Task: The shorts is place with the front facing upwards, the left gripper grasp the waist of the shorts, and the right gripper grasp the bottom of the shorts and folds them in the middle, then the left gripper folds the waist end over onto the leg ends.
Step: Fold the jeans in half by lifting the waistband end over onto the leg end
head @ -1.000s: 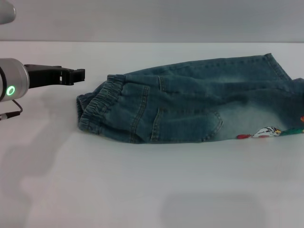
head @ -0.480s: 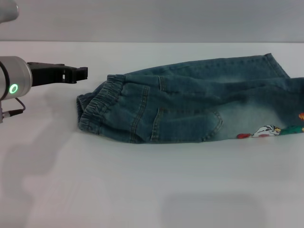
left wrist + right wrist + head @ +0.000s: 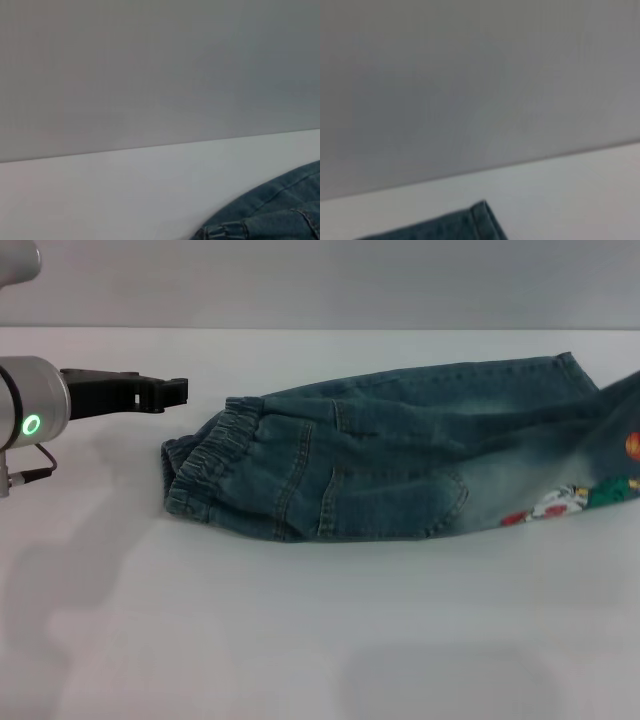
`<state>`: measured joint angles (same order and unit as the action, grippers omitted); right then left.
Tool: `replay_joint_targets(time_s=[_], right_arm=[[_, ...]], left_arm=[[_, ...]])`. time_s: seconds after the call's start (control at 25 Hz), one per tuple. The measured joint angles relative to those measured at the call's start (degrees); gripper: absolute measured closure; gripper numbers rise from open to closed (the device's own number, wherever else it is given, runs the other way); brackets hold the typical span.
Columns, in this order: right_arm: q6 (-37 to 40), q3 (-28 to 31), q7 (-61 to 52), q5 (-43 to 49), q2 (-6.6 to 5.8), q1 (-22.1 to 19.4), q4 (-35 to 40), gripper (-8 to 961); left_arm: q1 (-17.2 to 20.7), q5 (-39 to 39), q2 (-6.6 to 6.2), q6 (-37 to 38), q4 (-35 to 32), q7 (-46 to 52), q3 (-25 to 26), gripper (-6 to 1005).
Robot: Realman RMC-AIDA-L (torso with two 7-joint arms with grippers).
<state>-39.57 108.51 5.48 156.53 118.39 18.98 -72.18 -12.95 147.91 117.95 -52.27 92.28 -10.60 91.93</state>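
Observation:
The denim shorts lie on the white table, folded along their length, with the near leg's right end lifted. The waist of the shorts, a ruffled elastic band, points toward my left side. My left gripper hovers above the table a short way off the waist, apart from the cloth. One straight leg hem shows at the far right, and the near leg runs past the picture's edge. A hemmed denim corner shows in the right wrist view, and denim with a gathered edge in the left wrist view. The right gripper is out of view.
A colourful print marks the near leg at the right. A grey wall stands behind the table's far edge. Bare white tabletop spreads in front of the shorts and under the left arm.
The left gripper has crept slightly right, toward the waist. The right end of the near leg has shifted and risen, and its print has moved with it.

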Motion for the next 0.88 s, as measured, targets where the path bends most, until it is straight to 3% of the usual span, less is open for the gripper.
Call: replay_joint_targets(time_s=[0.32,0.72,0.88], right_arm=[[2.0,3.2,1.5,0.0,-0.33,3.2,1.1,943],[4.7,5.5,2.0,0.1,-2.48,9.4,8.8,937],[7.4,6.0,2.1,0.3,-2.78,10.5,10.9,934]], left_arm=[[0.0,-0.5,0.0,1.2,-0.2,0.0,0.0,405],[0.2,-0.5,-0.01,2.8,-0.5,0.2,0.0,406],[0.2,-0.5,-0.01,3.0,-0.5,0.4,0.0,406]])
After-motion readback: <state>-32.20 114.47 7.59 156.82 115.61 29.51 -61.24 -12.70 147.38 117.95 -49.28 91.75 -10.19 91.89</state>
